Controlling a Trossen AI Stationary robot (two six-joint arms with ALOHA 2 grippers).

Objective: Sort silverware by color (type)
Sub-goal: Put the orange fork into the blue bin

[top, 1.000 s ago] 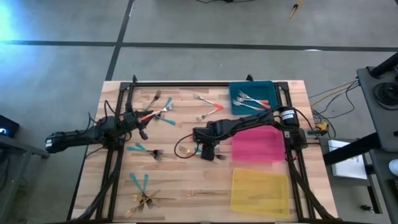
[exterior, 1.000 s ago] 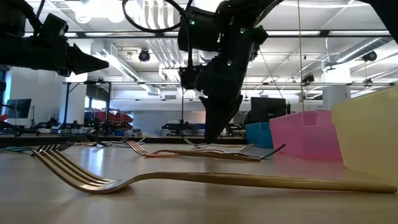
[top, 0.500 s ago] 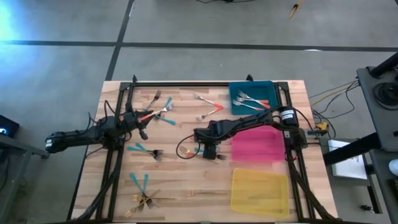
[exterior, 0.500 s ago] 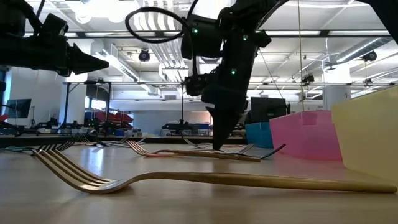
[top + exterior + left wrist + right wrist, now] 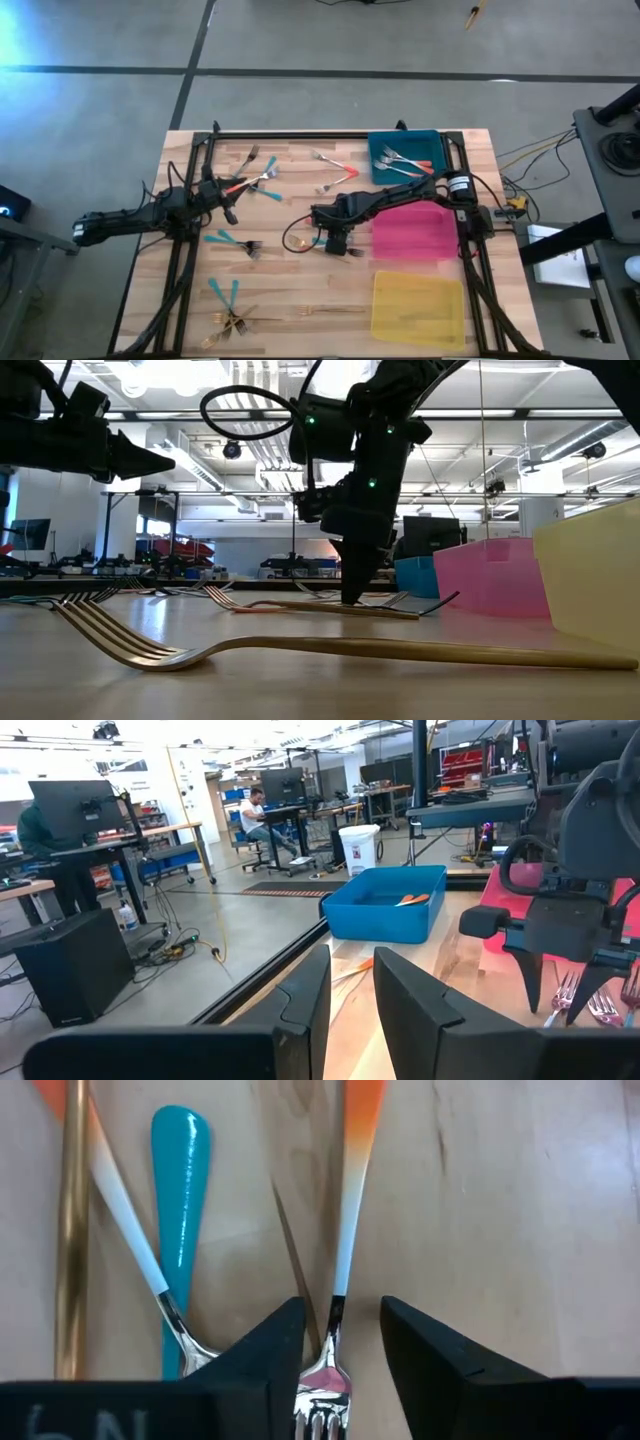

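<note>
RIGHT | my right pincer (image 5: 337, 1342) straddled a slim orange-and-white-handled silver fork (image 5: 345, 1230) mid-desk, fingers apart, nothing gripped | DONE | orange forks in blue rectangular tray (image 5: 427, 142), far-right corner | LEFT | teal, gold forks loose; left pincer (image 5: 228, 190) waited

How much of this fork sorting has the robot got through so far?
Barely started. Done: a few orange-handled silver forks lie in the blue plastic tray. In hand: the right claw straddles another orange-handled fork on the wooden table, not yet gripping it; the left claw hovers empty. Left: teal-handled forks and gold forks lie scattered, and the pink tray and yellow tray show no forks.
</note>
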